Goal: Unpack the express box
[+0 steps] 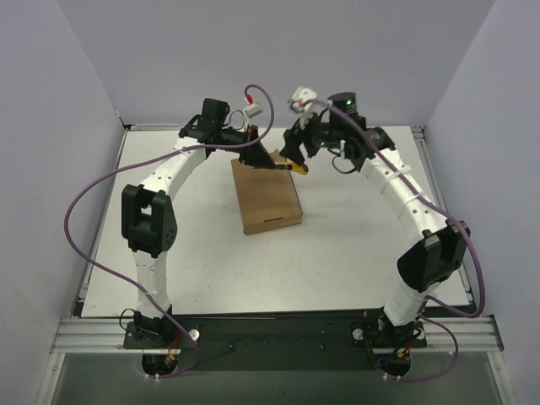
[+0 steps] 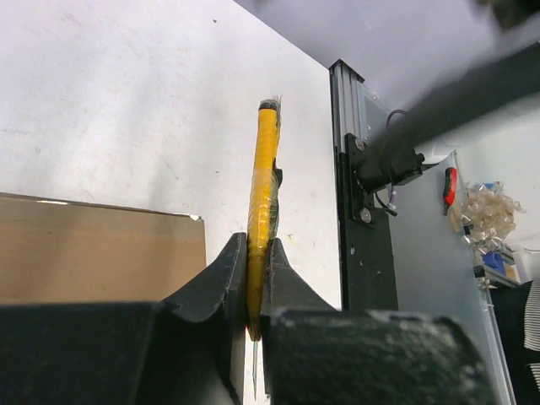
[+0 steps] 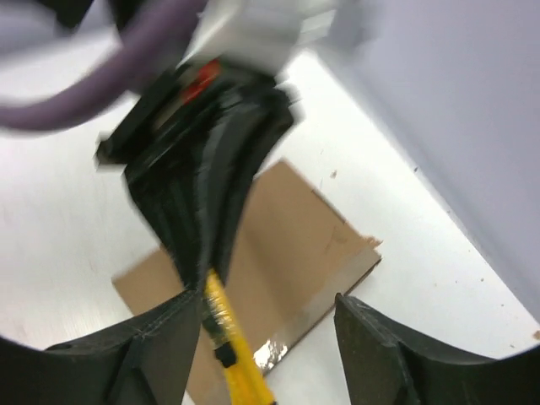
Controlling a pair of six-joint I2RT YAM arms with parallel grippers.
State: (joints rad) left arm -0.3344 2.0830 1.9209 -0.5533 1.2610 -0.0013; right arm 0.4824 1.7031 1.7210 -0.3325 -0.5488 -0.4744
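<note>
left claw (image 2: pixel 256 278): clamped down hard on the yellow utility knife (image 2: pixel 266 186). I've got it near one end, so most of the handle sticks out past my fingertips.
right claw (image 3: pixel 261 337): jaws well apart, holding nothing. The knife runs through the gap (this view is smeared, so I can't swear neither finger is brushing it).
express box (image 1: pixel 268 196): flat on the table (image 1: pixel 354 245), lid shut, toward the far middle. Both claws hang over its far end, and the knife is above the far right corner.
worry 1: if my right fingers catch the handle as they pull away, they could twist it out of my left grip.
worry 2: it's a thin pinch that far off-centre, so the knife could pivot once the blade pushes on anything.
worry 3: nothing pins the box down, so a dragging cut could just shove it along.
worry 4: too deep a cut could slice whatever's inside.
</note>
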